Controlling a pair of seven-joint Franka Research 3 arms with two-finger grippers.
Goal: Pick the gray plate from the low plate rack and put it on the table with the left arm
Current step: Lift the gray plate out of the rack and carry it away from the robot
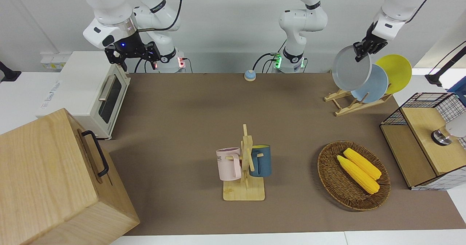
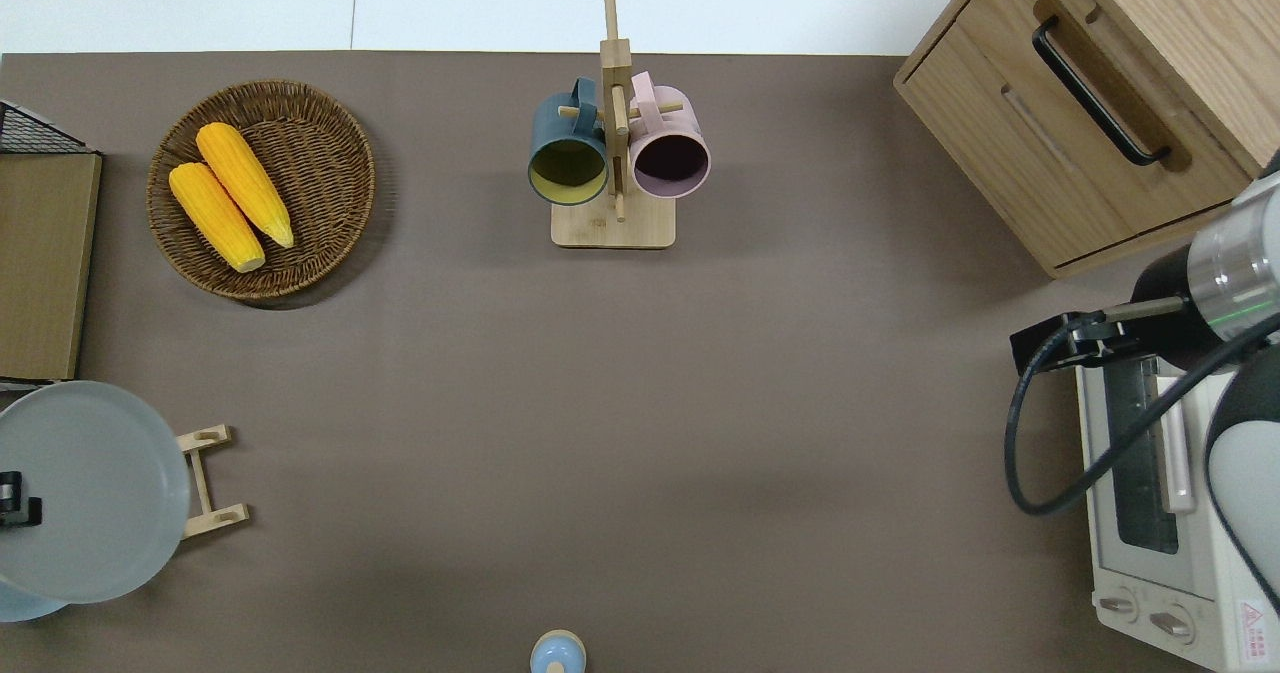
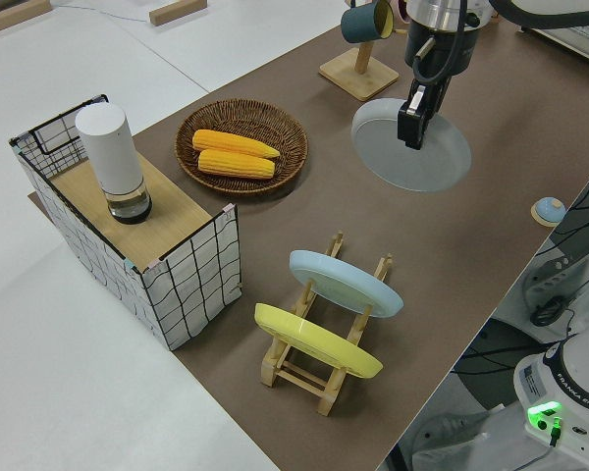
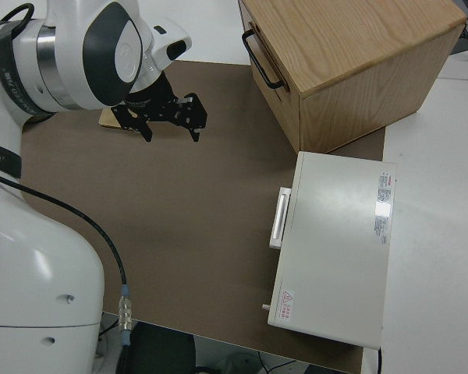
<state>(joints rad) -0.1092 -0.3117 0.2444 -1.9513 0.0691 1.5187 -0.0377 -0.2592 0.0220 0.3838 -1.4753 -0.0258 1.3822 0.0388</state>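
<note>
My left gripper point(image 1: 362, 50) is shut on the rim of the gray plate point(image 1: 350, 69) and holds it tilted in the air. In the overhead view the gripper point(image 2: 12, 499) and plate point(image 2: 95, 493) are over the low plate rack point(image 2: 205, 481). The left side view shows the gripper point(image 3: 412, 132) gripping the plate point(image 3: 412, 157). The rack point(image 1: 355, 105) still holds a light blue plate point(image 1: 376, 85) and a yellow plate point(image 1: 395, 72) at the left arm's end of the brown table point(image 1: 182, 110). My right gripper point(image 1: 133, 55) is parked and open.
A wicker basket point(image 1: 327, 172) with two corn cobs lies farther from the robots than the rack. A wooden mug stand point(image 1: 244, 186) with two mugs stands mid-table. A wire crate point(image 1: 426, 139), a toaster oven point(image 1: 91, 92), a wooden drawer box point(image 1: 54, 179) and a small bell point(image 1: 249, 75) are around the edges.
</note>
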